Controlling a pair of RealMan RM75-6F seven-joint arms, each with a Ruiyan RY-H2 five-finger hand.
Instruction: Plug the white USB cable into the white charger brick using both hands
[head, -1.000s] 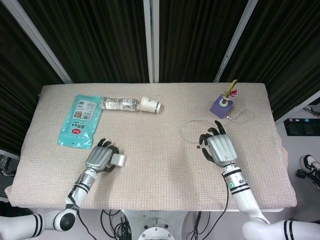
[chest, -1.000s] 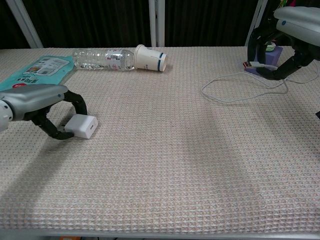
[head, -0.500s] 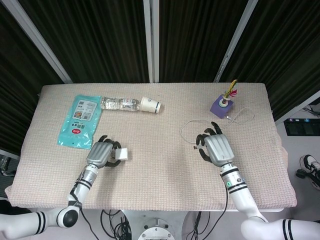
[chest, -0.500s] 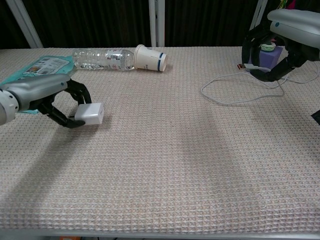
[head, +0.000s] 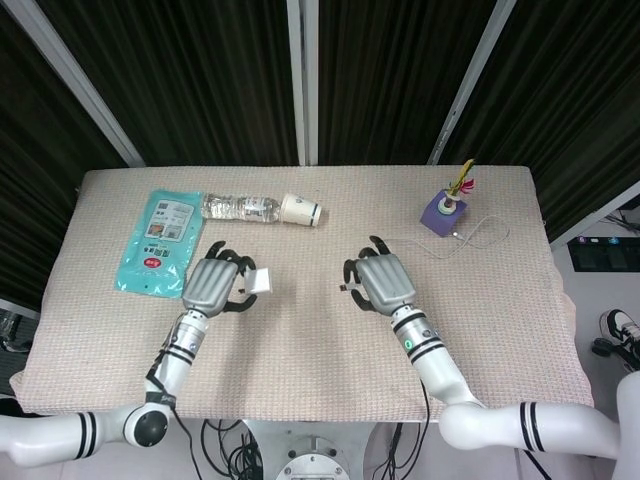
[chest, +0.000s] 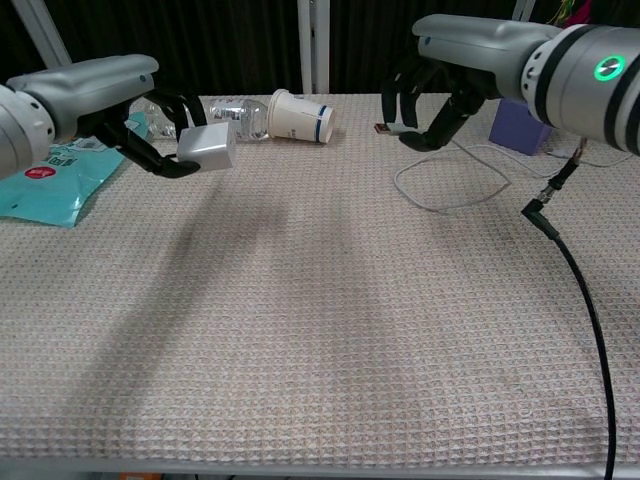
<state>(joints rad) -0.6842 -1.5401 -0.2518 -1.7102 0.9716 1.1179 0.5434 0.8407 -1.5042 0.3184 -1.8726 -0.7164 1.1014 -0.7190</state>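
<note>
Both hands raised over the table, each holding one part.

My left hand (head: 212, 284) grips the white charger brick (chest: 207, 146) in its curled fingers, clear of the cloth, with the brick's face turned toward the middle. My right hand (head: 383, 280) pinches the plug end of the white cable (chest: 447, 160), the plug (chest: 383, 128) pointing left toward the brick; the two parts are well apart. The rest of the cable loops on the table (head: 320, 360) and trails toward the purple holder (head: 443, 211). Behind lie a plastic bottle (head: 240, 208), a paper cup (head: 301, 210) on its side, and a teal packet (head: 160, 240).
</note>
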